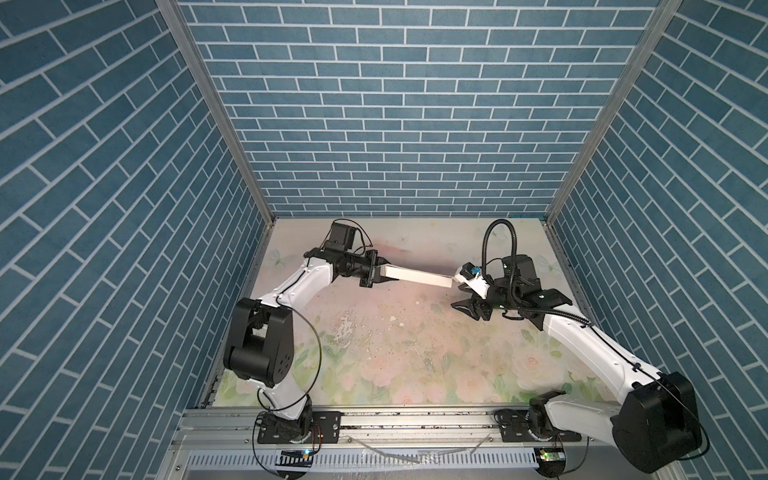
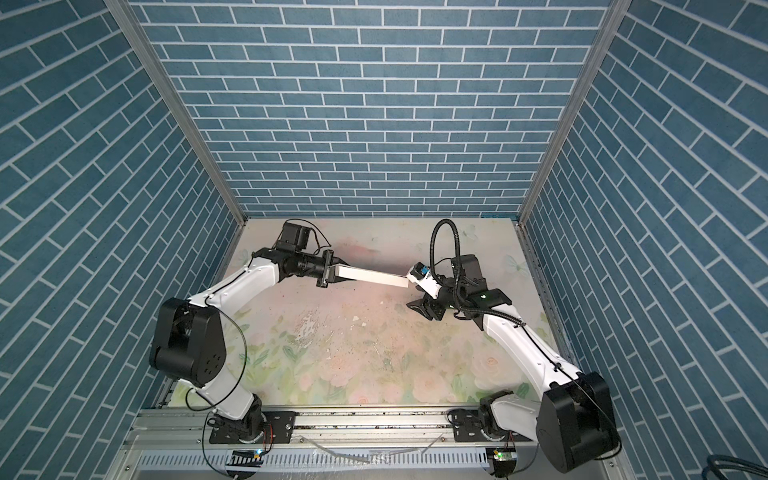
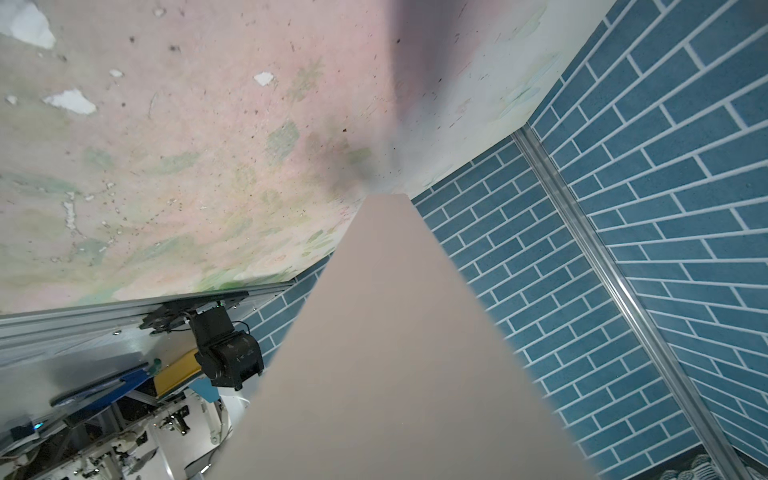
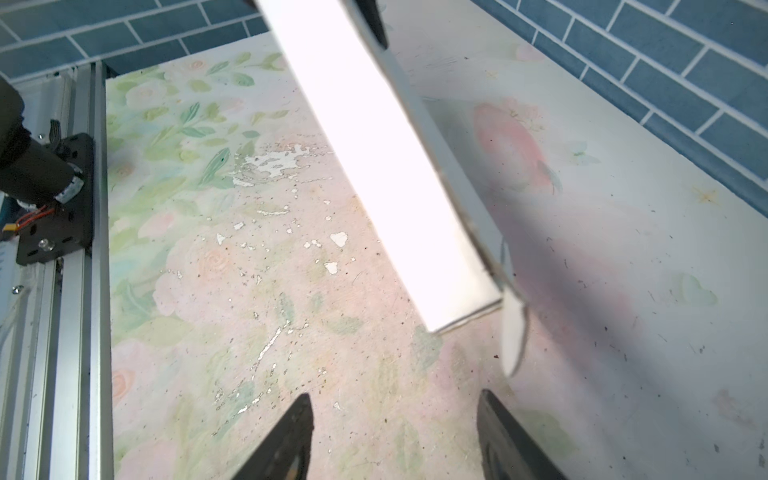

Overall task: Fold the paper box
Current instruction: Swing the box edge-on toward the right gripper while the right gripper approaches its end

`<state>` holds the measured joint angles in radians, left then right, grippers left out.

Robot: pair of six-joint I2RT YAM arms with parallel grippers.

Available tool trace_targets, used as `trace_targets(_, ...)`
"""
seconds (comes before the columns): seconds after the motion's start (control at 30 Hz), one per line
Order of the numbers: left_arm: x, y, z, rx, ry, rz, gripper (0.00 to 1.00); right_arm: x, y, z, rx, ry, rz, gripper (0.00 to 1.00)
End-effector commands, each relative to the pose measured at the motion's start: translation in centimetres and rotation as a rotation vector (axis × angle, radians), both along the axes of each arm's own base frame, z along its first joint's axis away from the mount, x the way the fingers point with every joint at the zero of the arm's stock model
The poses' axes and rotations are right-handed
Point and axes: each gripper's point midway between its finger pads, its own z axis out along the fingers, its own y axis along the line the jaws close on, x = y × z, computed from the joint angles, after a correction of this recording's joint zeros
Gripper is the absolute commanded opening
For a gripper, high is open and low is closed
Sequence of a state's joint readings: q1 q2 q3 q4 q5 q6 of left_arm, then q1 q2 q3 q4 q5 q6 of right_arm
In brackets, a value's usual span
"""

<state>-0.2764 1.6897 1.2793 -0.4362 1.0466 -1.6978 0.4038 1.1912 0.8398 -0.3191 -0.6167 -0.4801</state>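
The paper box (image 1: 415, 276) (image 2: 370, 276) is a long, flat, white closed shape held in the air over the back of the table. My left gripper (image 1: 384, 274) (image 2: 337, 274) is shut on its left end. In the left wrist view the paper box (image 3: 395, 332) fills the lower middle and hides the jaws. My right gripper (image 1: 459, 297) (image 2: 415, 297) stands open just in front of the box's right end, touching nothing. In the right wrist view the paper box (image 4: 386, 166) hangs beyond the open right gripper (image 4: 395, 397), and a rounded tab (image 4: 513, 328) sticks out at its near corner.
The floral table mat (image 1: 395, 353) has worn white patches (image 4: 270, 164) near the middle. An aluminium rail (image 1: 415, 419) with both arm bases runs along the front edge. Blue brick walls (image 1: 395, 124) close in the back and both sides.
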Motion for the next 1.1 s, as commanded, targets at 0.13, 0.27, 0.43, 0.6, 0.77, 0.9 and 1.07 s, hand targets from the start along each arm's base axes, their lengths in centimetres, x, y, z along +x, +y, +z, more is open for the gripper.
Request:
trace_targets(0.13,-3.0,1.1,0.3,0.008,0.087,-0.105,0.07,1.3,-0.2,0.1,-0.023,-0.164,-0.018,0.63)
trace_targets(0.27,-3.6,1.2,1.0,0.007,0.079,-0.127,0.07,2.3,0.1,-0.1,0.005,-0.211,-0.037,0.63)
trace_targets(0.43,-3.7,1.2,0.8,0.006,0.078,-0.134,0.06,1.9,1.6,0.5,0.079,-0.188,0.032,0.63)
trace_targets(0.6,-3.4,1.1,0.8,-0.004,0.067,-0.141,0.05,1.4,2.7,0.7,0.144,-0.168,0.079,0.63)
trace_targets(0.77,-3.7,1.3,0.6,0.005,0.07,-0.153,0.05,0.5,3.2,0.6,0.165,-0.147,0.114,0.63)
trace_targets(0.9,-3.3,1.3,0.6,0.008,0.063,-0.157,0.05,-1.0,3.2,0.9,0.155,-0.131,0.149,0.63)
trace_targets(1.07,-2.8,1.3,0.9,0.01,0.047,-0.168,0.05,-1.9,2.5,0.6,0.098,-0.136,0.134,0.63)
